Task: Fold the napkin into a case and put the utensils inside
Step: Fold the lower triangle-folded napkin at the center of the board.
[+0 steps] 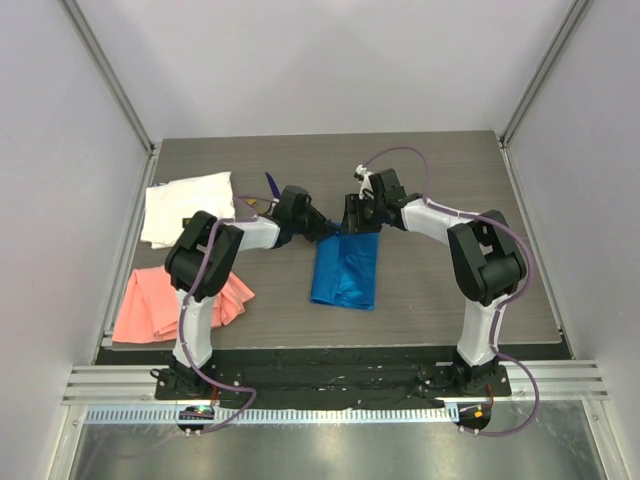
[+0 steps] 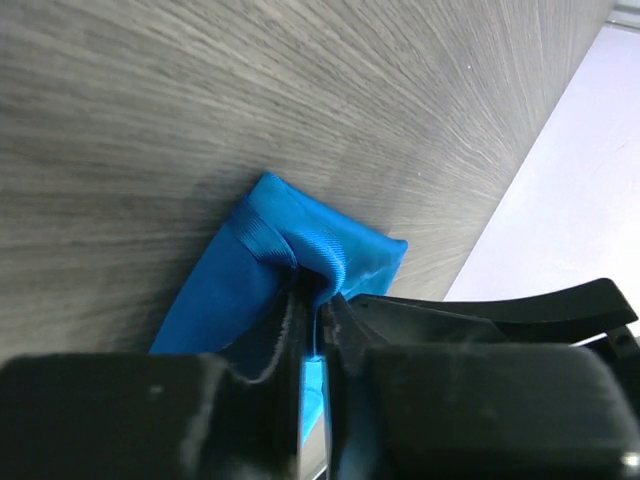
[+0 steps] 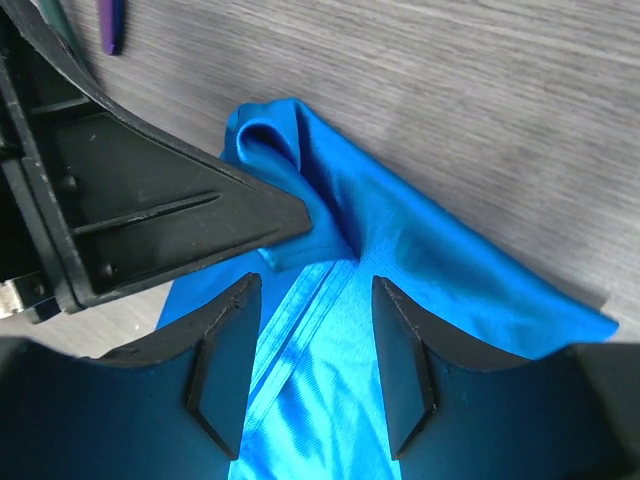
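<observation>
Dark grey wood-grain table (image 1: 440,180), pale walls (image 1: 330,60) around. Folded napkin (image 1: 346,272) at table centre. Left gripper (image 2: 312,297) pinches napkin's far corner. Right gripper (image 3: 313,300) spread apart above cloth. Purple utensil (image 1: 270,186) beyond left arm.

Bright blue cloth on grey wood grain

The napkin (image 1: 346,272) is plain, glossy bright blue; the table (image 1: 430,170) is grey-brown with fine streaks. The white cloth (image 1: 185,207) and the salmon-pink cloth (image 1: 165,308) are unpatterned. The purple utensil (image 3: 112,25) is glossy; the second utensil (image 3: 60,14) looks dark green, barely visible.
</observation>
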`<state>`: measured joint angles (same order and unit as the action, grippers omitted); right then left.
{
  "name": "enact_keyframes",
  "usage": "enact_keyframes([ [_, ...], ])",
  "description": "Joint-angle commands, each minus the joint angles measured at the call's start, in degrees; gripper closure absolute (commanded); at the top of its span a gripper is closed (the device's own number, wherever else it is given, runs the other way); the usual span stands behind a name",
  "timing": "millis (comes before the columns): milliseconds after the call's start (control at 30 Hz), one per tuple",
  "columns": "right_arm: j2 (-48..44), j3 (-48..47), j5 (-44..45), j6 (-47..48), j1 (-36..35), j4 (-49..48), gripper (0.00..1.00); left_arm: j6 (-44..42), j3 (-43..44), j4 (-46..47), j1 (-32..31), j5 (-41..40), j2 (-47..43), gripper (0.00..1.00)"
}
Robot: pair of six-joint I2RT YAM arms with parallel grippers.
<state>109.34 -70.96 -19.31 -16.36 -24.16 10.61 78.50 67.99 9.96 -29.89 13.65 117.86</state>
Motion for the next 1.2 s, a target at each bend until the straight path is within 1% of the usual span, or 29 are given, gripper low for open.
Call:
enact_keyframes([
  [0, 0.35, 0.29, 1.28, 1.77, 0.08, -5.86, 0.47, 1.66, 1.71, 4.28, -0.08, 0.94, 1.75, 0.82],
  [33, 0.44, 0.29, 1.47, 1.86, 0.08, -5.95, 0.47, 1.66, 1.71, 4.72, -0.08, 1.11, 1.76, 0.78],
  [67, 0.78, 0.03, 1.29, 2.64, 0.17, -5.95, 0.47, 1.83, 1.54, 5.07, -0.08, 0.94, 1.76, 0.75],
  [133, 0.96, -0.41, 1.81, 2.91, 0.08, -5.78, 0.47, 2.01, 1.19, 5.86, -0.08, 0.85, 1.49, 0.7],
  [200, 1.31, -0.84, 1.91, 3.44, 0.17, -5.69, 0.47, 2.1, 1.36, 6.48, -0.08, 0.94, 1.49, 0.68],
  [233, 1.49, -1.02, 2.43, 3.35, 0.17, -5.6, 0.47, 2.1, 1.36, 6.57, -0.08, 1.03, 1.4, 0.65],
  [367, 2.81, -1.9, 2.25, 3.18, 0.08, -5.86, 0.47, 2.27, 0.66, 8.06, -0.08, 1.2, 0.7, 0.63],
  [467, 3.95, -2.6, 3.14, 2.39, 0.26, -6.39, 0.51, 2.27, 1.01, 7.89, 0.01, 1.47, 0.44, 0.63],
  [500, 4.21, -3.21, 2.53, 2.39, 0.43, -6.39, 0.52, 2.27, 1.1, 7.97, 0.09, 1.38, 0.26, 0.63],
  [600, 5.09, -4.01, 2.44, 2.39, 0.95, -6.74, 0.63, 2.19, 1.36, 7.8, 0.27, 1.64, 0.35, 0.63],
  [633, 5.44, -4.19, 2.09, 1.95, 1.22, -6.66, 0.7, 1.92, 1.19, 7.8, 0.27, 1.56, 0.0, 0.63],
  [700, 5.71, -4.54, 0.95, 1.6, 1.66, -6.66, 0.79, 1.22, 1.01, 7.62, 0.45, 1.56, -0.44, 0.62],
  [733, 5.62, -4.63, 0.68, 1.51, 2.1, -6.74, 0.87, 0.09, 0.92, 7.1, 0.45, 1.56, -1.05, 0.62],
  [767, 5.8, -4.71, 0.5, 0.98, 2.45, -6.74, 0.91, -0.62, 0.92, 6.75, 0.45, 1.47, -1.4, 0.61],
  [833, 6.41, -5.24, -1.33, 0.02, 3.07, -6.57, 0.96, -1.94, 0.92, 5.52, 0.45, 1.64, -2.37, 0.6],
  [900, 7.2, -5.94, -2.57, -1.13, 4.12, -6.39, 0.96, -5.1, 0.83, 4.64, 0.45, 2.08, -4.3, 0.6],
  [967, 7.47, -6.21, -3.54, -1.22, 4.04, -6.39, 0.98, -9.65, 1.53, 1.39, 0.45, 2.87, -6.66, 0.59],
  [1033, 7.64, -6.38, -4.33, -1.39, 4.04, -6.13, 0.98, -12.83, 0.92, 1.03, 0.45, 4.8, -8.6, 0.59],
  [1067, 7.9, -6.56, -4.51, -1.48, 4.12, -6.04, 0.98, -14.41, 0.57, -1.32, 0.27, 4.81, -11.4, 0.59],
  [1100, 7.99, -6.65, -4.68, -1.83, 4.12, -5.87, 0.98, -18.34, 0.22, -3.17, 0.18, 4.89, -12.65, 0.59],
  [1133, 8.17, -6.74, -5.29, -2.09, 4.21, -5.69, 0.98, -20.47, -0.13, -4.41, -0.17, 4.81, -14.22, 0.58],
  [1167, 8.34, -7.26, -5.73, -2.36, 4.3, -5.52, 0.98, -23.19, -0.31, -8.42, -0.87, 4.37, -15.63, 0.58],
])
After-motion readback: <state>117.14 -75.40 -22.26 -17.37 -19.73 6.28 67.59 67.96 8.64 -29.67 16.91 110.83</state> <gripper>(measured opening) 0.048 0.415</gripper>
